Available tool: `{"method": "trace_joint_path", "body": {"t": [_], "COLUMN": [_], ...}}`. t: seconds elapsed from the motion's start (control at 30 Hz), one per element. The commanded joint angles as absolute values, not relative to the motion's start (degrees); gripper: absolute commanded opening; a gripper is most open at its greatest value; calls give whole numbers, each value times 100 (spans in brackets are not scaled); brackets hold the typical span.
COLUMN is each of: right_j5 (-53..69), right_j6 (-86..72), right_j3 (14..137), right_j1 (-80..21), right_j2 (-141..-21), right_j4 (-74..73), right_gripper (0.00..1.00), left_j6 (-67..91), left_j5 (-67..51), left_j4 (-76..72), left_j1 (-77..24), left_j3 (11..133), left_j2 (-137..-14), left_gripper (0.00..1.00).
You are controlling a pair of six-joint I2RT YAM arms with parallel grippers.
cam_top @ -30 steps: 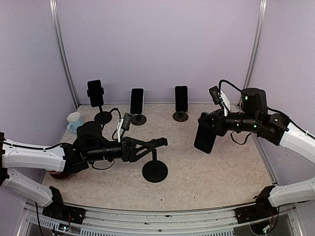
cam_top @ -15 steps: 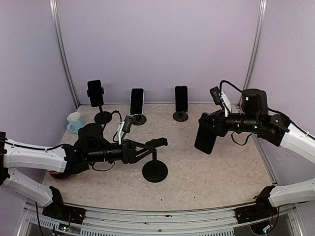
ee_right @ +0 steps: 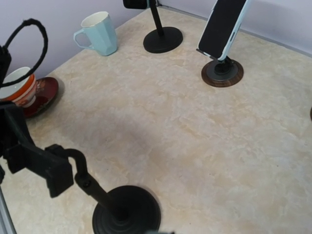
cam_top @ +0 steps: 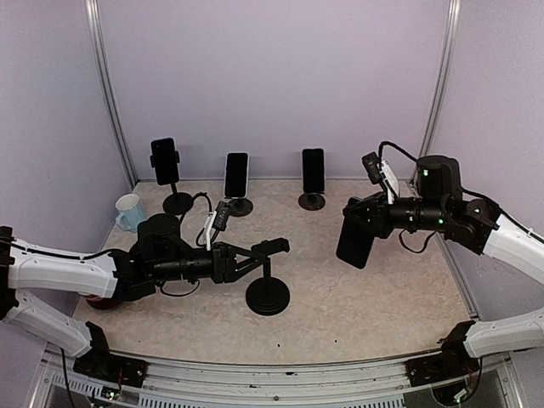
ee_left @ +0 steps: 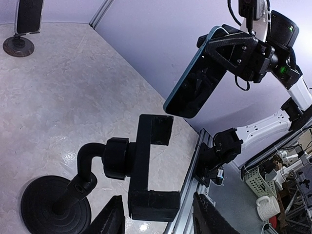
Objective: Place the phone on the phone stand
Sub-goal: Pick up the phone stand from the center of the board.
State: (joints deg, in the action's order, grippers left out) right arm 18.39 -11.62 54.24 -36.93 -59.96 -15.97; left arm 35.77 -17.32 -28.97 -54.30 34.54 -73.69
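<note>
the step in hand, as i judge it, is to make the stand (ee_left: 117,158) steady so that the phone (cam_top: 354,240) can go in. the left pincer (cam_top: 268,252) is half open around the black cradle of the stand, one finger on each side. in the left wrist view there is a thin gap on both sides, so it does not grip yet. the right pincer (cam_top: 361,214) is closed on the upper end of the phone and holds it in the air, well apart from the stand, to the right and higher. the phone hangs tilted, with its dark screen toward the stand.

to do it well, i think the left pincer should close softly on the flat sides of the cradle, without pushing the base along the table. then the right arm should turn the phone until its short side lies along the cradle, and put the lower edge on the lip first. it should let go only when the phone sits between both lips.

no brand, label or writing can be read. the screen is dark and the stand is plain black.
</note>
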Motion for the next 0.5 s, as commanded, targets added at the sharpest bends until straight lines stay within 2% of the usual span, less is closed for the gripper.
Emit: {"method": "trace_joint_path", "body": {"t": [0.0, 0.27, 0.47], "right_j5": [1851, 1865, 1887], "right_j6": [-1196, -1166, -1172], "right_j3": [5406, 5399, 5363], "right_j1": [-3630, -3630, -3630], "right_j2": [-5845, -5912, -5942], "right_j4": [-1231, -1189, -1172], "right_gripper": [0, 0, 0], "left_j6": [3529, 3517, 3516], "left_j5": [-1716, -1709, -1778], "left_j4": [-3041, -3066, -3114], "left_j1": [-5375, -5309, -5300], "left_j3": [3473, 3470, 3522], "left_j2": [-7403, -7374, -7468], "left_gripper": [47, 52, 49]}}
